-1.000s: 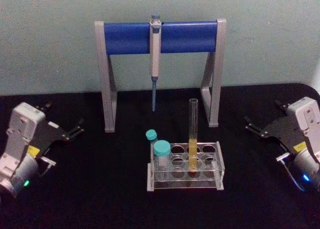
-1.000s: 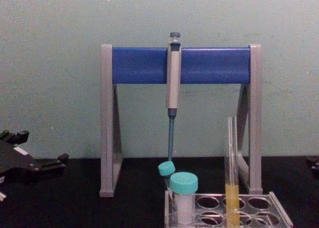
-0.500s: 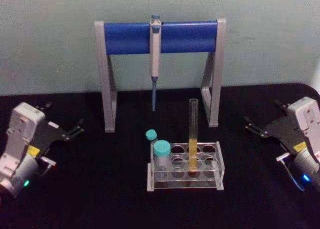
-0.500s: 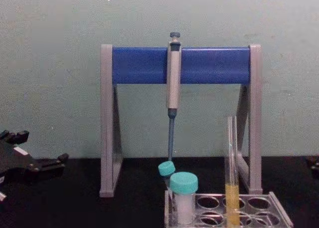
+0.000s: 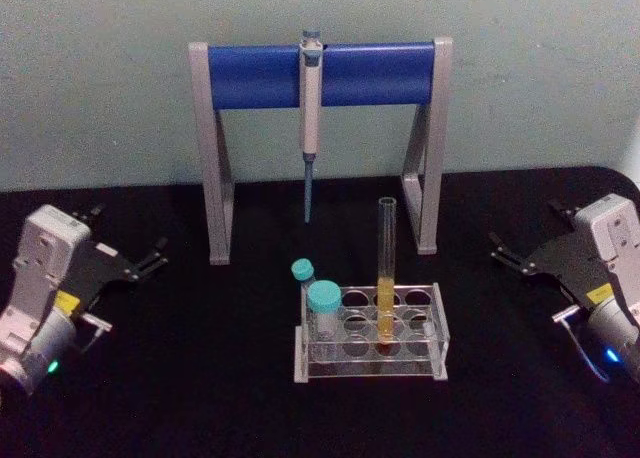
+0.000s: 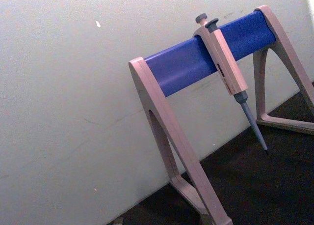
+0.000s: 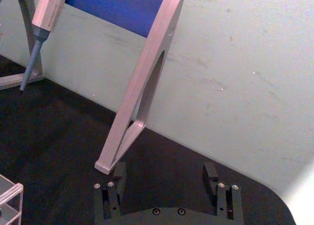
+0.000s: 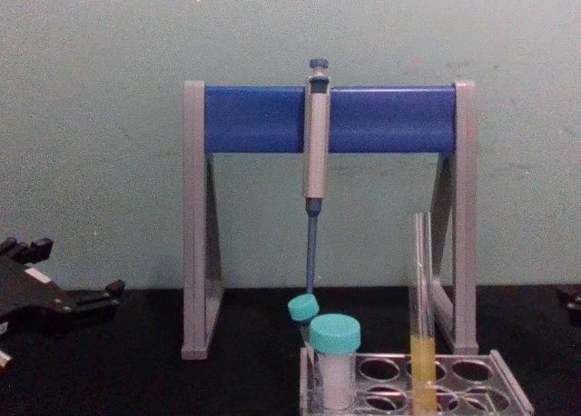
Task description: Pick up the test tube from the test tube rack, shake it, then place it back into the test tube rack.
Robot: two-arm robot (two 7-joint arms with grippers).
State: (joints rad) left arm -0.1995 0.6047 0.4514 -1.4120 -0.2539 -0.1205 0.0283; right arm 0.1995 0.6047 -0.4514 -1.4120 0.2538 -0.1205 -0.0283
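Test tube [image 5: 386,263], long, thin clear glass with yellow-orange liquid in its lower part and no cap, stands upright in the low clear plastic test tube rack [image 5: 370,371]. Well apart on either side rest the left gripper [image 5: 128,233] and right gripper [image 5: 527,228], both with jaws spread and empty.

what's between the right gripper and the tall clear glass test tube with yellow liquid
In the head view, only bare black tabletop separates the open right gripper from the test tube, standing in its clear plastic rack.
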